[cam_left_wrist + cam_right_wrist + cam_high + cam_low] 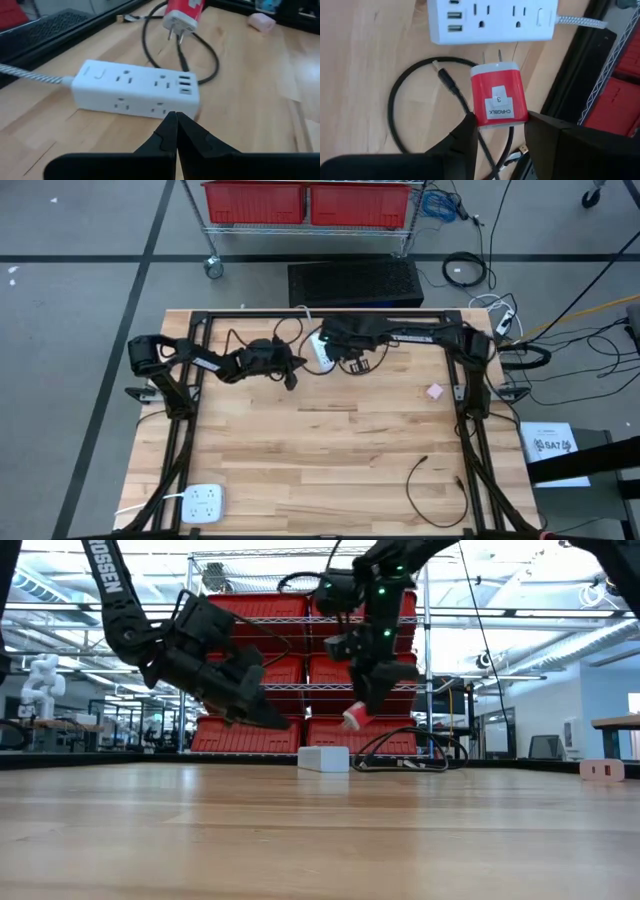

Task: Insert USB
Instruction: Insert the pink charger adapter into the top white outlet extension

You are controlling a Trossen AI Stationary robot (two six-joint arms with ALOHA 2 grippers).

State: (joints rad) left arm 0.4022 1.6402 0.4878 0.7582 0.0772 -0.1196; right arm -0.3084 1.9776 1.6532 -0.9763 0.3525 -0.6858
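Two prongs of the red charger (498, 95) project from the right hand (499, 131).

The charger (498, 96) hangs above the cable (415, 95), beside the power strip (492, 20).

power strip (490, 20) top edge cropped in right wrist view; red charger (185, 10) body cut off at frame top in left wrist view; black cable (420, 105) end in plain view in right wrist view.
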